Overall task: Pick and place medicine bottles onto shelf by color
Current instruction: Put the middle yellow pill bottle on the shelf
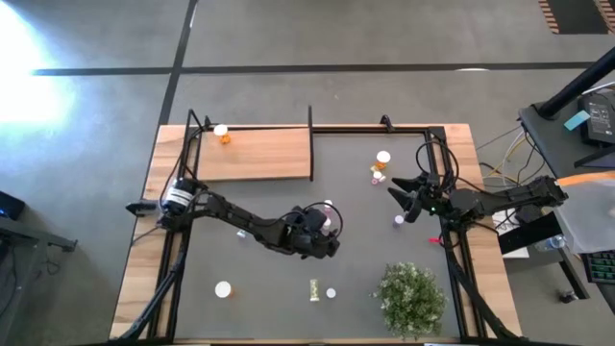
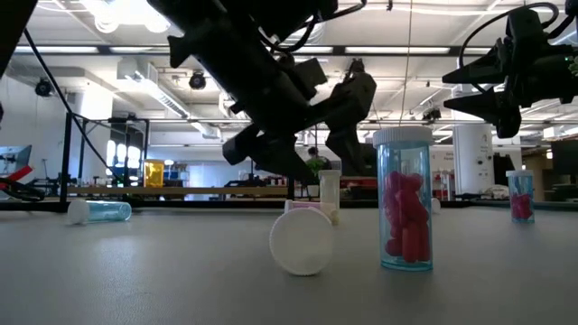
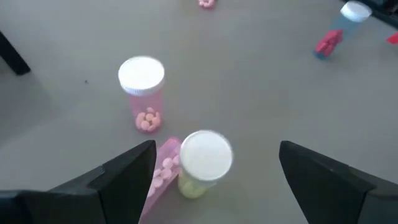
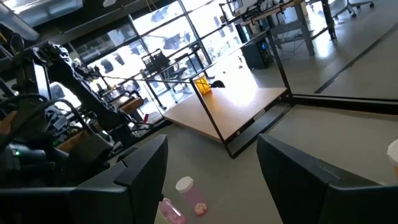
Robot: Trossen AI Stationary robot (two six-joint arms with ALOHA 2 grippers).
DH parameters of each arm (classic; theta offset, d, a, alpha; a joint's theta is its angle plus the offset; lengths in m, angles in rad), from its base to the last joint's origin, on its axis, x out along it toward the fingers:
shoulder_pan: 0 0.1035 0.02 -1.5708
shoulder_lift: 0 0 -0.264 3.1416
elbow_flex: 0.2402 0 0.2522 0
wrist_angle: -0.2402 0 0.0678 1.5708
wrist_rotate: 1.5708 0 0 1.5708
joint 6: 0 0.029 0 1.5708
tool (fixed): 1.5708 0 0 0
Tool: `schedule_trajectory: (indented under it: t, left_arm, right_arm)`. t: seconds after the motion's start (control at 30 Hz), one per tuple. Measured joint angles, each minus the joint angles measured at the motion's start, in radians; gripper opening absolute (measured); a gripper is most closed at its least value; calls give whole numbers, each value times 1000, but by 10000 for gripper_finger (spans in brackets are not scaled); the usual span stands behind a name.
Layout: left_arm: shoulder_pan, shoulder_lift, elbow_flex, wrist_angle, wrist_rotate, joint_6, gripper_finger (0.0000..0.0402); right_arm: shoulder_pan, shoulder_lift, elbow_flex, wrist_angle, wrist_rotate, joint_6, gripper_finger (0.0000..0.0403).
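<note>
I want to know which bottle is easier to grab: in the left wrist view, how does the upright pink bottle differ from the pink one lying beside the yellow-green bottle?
The upright pink bottle stands alone, white cap up; the lying pink bottle is tipped over against the yellow-green bottle. The upright one lies beyond the open left gripper; the lying one sits by one finger. Both hold pink pills.

Green bushy plant [image 1: 411,298] near the table's front right corner, dark grey mat [image 1: 269,279] covering the table [image 1: 135,279], laptop [image 1: 598,117] beyond its right edge
</note>
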Motion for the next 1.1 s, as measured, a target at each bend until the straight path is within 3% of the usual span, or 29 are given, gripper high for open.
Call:
schedule_trajectory:
  t: [0.83, 1.1]
  left_arm:
    - [16, 0, -10, -1, -25, 1, 120]
    - [16, 0, -6, 0, -24, 1, 99]
  right_arm:
    - [0, 0, 0, 0, 0, 0, 237]
    - [0, 0, 0, 0, 0, 0, 237]
